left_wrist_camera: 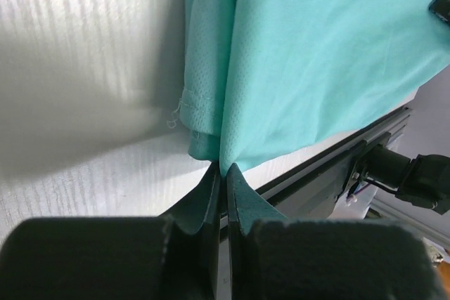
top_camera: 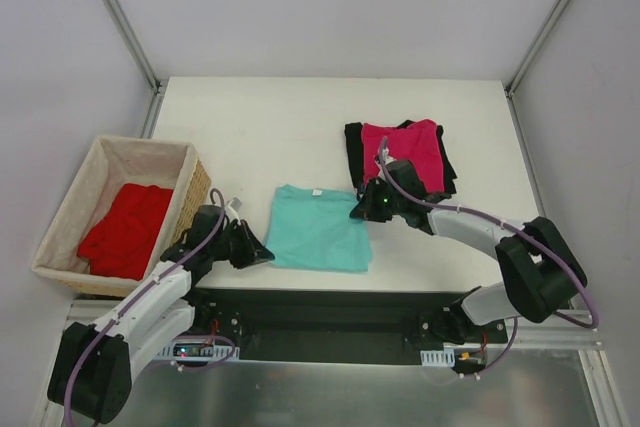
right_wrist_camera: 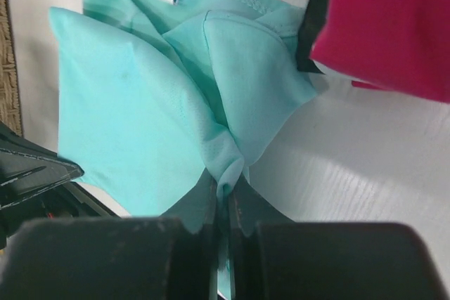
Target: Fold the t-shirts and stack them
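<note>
Two arms share one white table point(top_camera: 300, 117). The wicker basket point(top_camera: 60, 217) at left holds the red t-shirt point(top_camera: 125, 232), the pink t-shirt point(top_camera: 405, 152) lies on the black t-shirt point(top_camera: 353, 157) at back right, and the teal t-shirt point(top_camera: 318, 232) lies near the front edge. The left gripper point(top_camera: 262, 253) and right gripper point(top_camera: 358, 212) are pinched on its opposite edges, seemingly through both layers. They should lift together, level, with the cloth taut.

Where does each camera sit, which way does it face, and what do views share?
Top external: above and behind the robot, looking down at the table; left arm and right arm show.
Left wrist: on the left arm, looking along its left claw, shut on the teal t-shirt.
Right wrist: on the right arm, facing its right claw, shut on the same shirt.
Shared: all three show the teal t-shirt.
</note>
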`<act>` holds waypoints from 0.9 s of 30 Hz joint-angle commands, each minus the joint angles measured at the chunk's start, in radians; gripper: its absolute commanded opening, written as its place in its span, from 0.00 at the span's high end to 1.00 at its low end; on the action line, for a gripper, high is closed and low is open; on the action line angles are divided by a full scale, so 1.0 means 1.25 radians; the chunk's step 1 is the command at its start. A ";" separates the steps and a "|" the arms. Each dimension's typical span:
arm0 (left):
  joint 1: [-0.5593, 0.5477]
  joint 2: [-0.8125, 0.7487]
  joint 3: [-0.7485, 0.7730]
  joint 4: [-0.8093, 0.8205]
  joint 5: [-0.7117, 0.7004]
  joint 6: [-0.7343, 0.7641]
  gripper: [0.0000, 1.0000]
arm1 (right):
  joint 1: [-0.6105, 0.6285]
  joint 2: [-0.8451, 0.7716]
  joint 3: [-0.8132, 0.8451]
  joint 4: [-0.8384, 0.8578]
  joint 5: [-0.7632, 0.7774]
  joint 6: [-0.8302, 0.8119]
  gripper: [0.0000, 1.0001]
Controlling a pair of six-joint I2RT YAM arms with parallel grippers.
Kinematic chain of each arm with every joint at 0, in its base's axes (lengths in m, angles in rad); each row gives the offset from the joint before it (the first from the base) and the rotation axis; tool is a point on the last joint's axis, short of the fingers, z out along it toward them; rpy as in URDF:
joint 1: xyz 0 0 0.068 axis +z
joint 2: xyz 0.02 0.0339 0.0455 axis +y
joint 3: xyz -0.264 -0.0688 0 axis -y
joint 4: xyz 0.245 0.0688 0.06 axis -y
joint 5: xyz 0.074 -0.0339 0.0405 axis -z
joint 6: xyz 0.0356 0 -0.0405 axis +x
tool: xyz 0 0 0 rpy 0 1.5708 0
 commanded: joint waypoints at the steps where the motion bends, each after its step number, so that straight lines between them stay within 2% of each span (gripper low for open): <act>1: 0.011 -0.008 0.056 -0.010 0.009 0.033 1.00 | 0.003 -0.039 0.056 -0.039 0.019 -0.027 1.00; 8: 0.011 0.023 0.144 -0.018 0.015 0.053 1.00 | 0.003 -0.048 0.122 -0.093 0.040 -0.055 1.00; 20: 0.011 0.175 0.341 -0.005 -0.001 0.084 1.00 | -0.041 0.005 0.317 -0.190 0.038 -0.103 1.00; 27: 0.011 0.232 0.428 0.009 0.003 0.083 1.00 | -0.113 0.025 0.407 -0.242 0.019 -0.131 1.00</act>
